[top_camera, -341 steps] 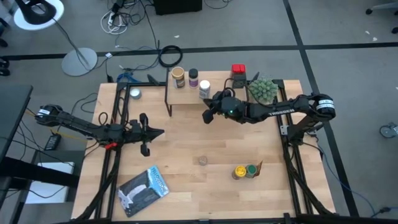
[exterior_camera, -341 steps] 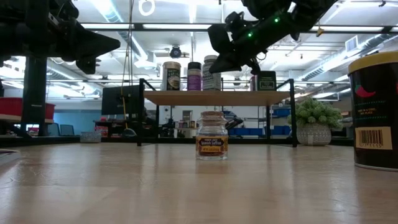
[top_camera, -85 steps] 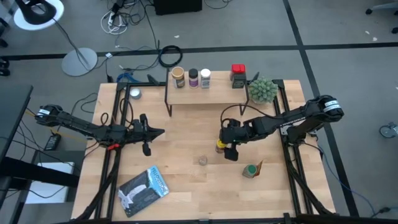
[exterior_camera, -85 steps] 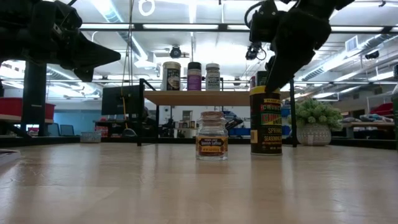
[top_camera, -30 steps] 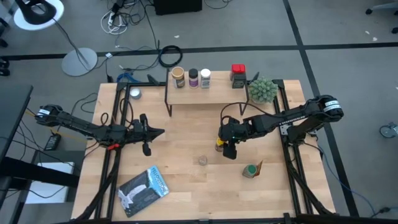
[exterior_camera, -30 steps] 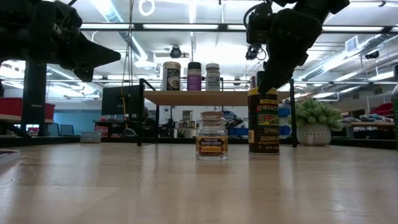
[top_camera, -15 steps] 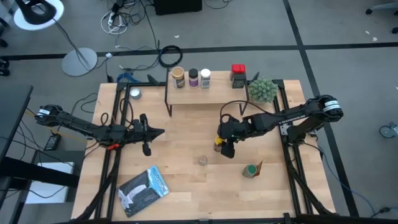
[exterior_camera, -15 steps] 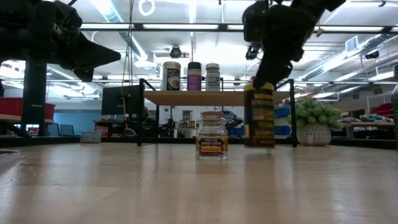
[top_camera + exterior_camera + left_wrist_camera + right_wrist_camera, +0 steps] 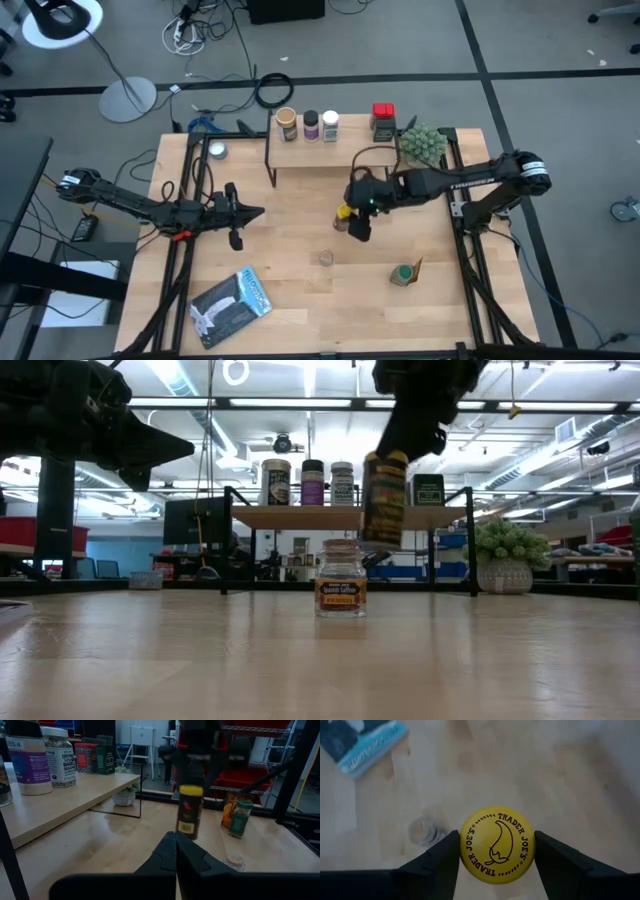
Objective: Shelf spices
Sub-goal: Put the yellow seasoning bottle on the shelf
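Observation:
My right gripper (image 9: 356, 222) hangs over the middle of the table, shut on a black spice jar with a yellow lid (image 9: 383, 500), (image 9: 344, 212). The wooden shelf (image 9: 340, 152) stands at the far edge with three jars (image 9: 311, 125) and a red-lidded tin (image 9: 382, 120) on its top board. A small glass jar (image 9: 326, 258) and a green-lidded jar (image 9: 401, 274) stand on the table on their bases. At the table's left side my left gripper (image 9: 258, 212) is shut on nothing. My right gripper pinches the jar between its two fingers (image 9: 437, 862) at the top, on opposite sides of the yellow lid (image 9: 496, 845). The fingers come slanting down from the table's right side. The jar hangs below them, a little tilted, lifted clear of the table.
A silver-blue pouch (image 9: 232, 306) lies near the front left. A fuzzy green plant (image 9: 422, 145) stands by the shelf's right end. Free board shows on the shelf between the white-lidded jar (image 9: 329, 125) and the tin.
My right gripper has risen and gone toward the table's left and far edges, nearer the shelf. The yellow-lidded jar has gone with it, from just above the table to about the height of the shelf's board.

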You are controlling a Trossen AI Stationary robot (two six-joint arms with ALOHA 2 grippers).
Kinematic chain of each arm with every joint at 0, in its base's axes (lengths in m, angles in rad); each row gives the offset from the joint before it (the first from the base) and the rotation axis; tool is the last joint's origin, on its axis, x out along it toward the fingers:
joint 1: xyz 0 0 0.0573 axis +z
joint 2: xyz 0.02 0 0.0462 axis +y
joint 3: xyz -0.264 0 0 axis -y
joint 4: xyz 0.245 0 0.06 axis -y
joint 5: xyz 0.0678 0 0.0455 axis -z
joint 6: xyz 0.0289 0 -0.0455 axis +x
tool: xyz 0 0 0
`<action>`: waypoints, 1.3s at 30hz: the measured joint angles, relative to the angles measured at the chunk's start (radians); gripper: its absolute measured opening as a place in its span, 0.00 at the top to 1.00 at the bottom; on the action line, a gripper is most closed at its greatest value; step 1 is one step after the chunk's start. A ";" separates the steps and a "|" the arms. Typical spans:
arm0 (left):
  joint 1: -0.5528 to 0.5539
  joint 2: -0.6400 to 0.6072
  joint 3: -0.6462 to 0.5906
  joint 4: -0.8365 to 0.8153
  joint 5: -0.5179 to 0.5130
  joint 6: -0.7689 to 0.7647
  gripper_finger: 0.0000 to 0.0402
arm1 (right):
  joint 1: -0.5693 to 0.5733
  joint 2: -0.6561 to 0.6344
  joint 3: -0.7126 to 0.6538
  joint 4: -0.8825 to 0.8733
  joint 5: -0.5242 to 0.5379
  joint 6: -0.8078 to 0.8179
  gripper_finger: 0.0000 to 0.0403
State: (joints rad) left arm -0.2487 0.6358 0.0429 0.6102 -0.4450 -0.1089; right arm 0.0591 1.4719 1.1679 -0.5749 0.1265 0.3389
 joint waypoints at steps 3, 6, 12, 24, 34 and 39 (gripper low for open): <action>0.000 0.000 0.000 -0.001 0.000 0.000 1.00 | -0.044 0.000 0.058 -0.041 0.000 -0.017 0.44; 0.000 0.000 0.000 -0.001 0.000 0.000 1.00 | -0.091 0.000 0.126 -0.092 0.001 -0.042 0.45; 0.000 0.000 0.000 -0.001 0.000 0.003 1.00 | -0.173 0.000 0.245 -0.111 0.001 -0.119 0.44; 0.000 0.000 0.000 -0.002 -0.007 0.003 1.00 | -0.342 0.020 0.311 0.010 -0.081 -0.184 0.44; 0.000 0.000 0.000 -0.003 -0.007 0.004 1.00 | -0.362 0.303 0.639 -0.183 -0.114 -0.281 0.44; 0.000 0.000 0.000 -0.007 -0.007 0.004 1.00 | -0.384 0.424 0.834 -0.292 -0.122 -0.302 0.44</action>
State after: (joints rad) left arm -0.2489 0.6357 0.0429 0.6034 -0.4522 -0.1051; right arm -0.3251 1.8956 2.0024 -0.8674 0.0045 0.0367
